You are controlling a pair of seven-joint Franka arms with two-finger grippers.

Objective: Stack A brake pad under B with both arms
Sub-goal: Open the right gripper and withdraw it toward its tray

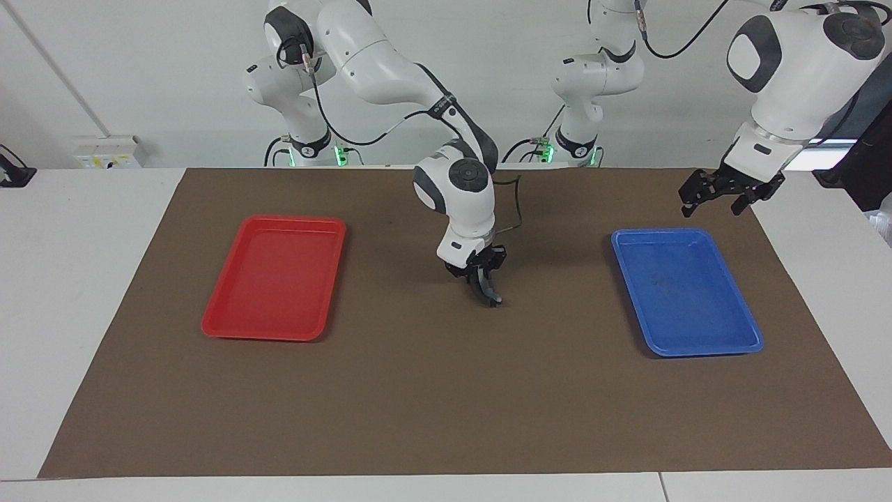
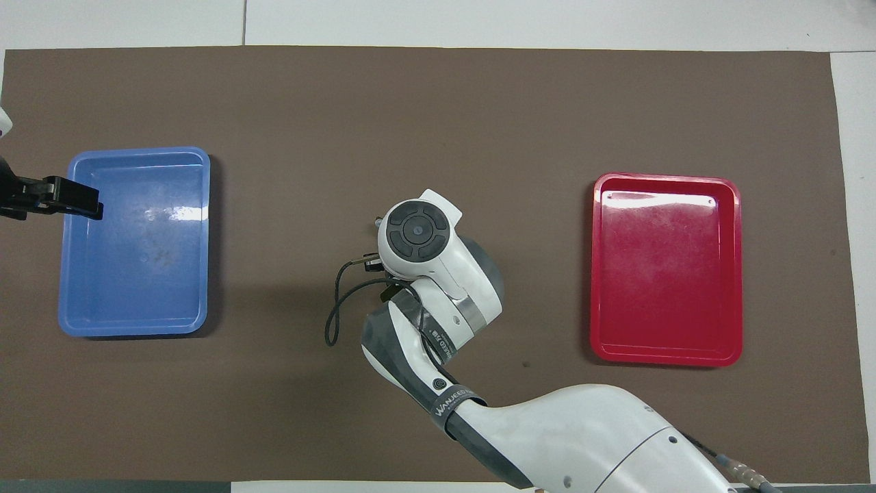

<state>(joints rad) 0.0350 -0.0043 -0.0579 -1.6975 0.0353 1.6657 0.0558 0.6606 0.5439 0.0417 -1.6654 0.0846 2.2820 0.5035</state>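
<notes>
My right gripper (image 1: 482,273) hangs low over the middle of the brown mat, between the two trays. It is shut on a dark curved pad (image 1: 490,294) that lies on the mat between its fingers. It looks like the crescent pad B, but I cannot tell for sure. In the overhead view the right arm's wrist (image 2: 417,236) hides this pad and the gripper. The short A brake pad does not show in either view. My left gripper (image 1: 728,194) is open and empty, raised at the blue tray's rim (image 2: 68,198).
A blue tray (image 1: 739,328) lies on the mat toward the left arm's end, also seen from overhead (image 2: 198,239), with nothing in it. A red tray (image 1: 230,307) lies toward the right arm's end, also seen from overhead (image 2: 732,274), with nothing in it.
</notes>
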